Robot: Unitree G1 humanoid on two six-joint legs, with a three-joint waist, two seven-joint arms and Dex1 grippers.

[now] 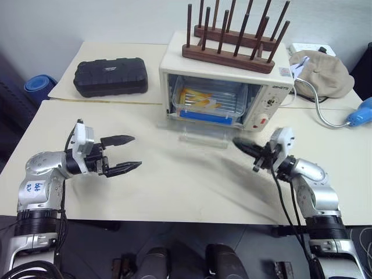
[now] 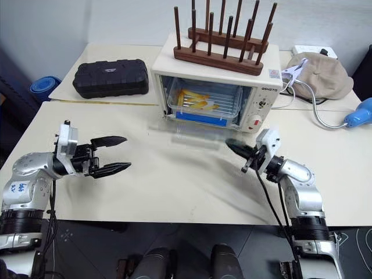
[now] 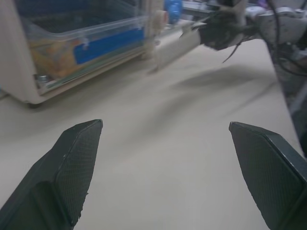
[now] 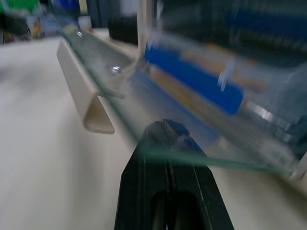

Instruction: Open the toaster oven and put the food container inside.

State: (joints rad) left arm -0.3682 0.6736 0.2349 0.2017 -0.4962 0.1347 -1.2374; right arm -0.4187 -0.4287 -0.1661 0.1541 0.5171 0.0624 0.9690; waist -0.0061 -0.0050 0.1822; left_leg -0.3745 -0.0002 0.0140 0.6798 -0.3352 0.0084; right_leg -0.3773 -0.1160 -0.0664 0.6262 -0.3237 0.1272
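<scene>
On the cream desk (image 1: 174, 192) in front of the robot, the job looks basically done as far as I can tell: the toaster oven (image 1: 226, 87) has its glass door (image 1: 203, 135) dropped flat toward the robot, and the food container (image 1: 209, 100), the clear box with the blue clip strip and yellow food strips, is sitting inside on the rack. It's all the way in, not hanging over the door. My guess is the only thing left would be swinging the door shut, and the task doesn't even ask for that. The left end effector (image 1: 123, 153) is hanging over bare desk well off to the left of the oven, fingers spread wide and holding nothing. The right end effector (image 1: 249, 147) is pinched closed, also empty, tip right by the front right corner of the lowered door; from its wrist view the glass edge crosses just over the tip, but I can't say whether it's touching. Rest of the room: a wooden peg rack (image 1: 232, 32) sits on top of the oven, a black ribbed hard case (image 1: 110, 76) is on the back desk to the left, and to the right there's a beige cap (image 1: 322, 72) with a white cable (image 1: 317, 110) trailing past it. Plain pale wall behind.
</scene>
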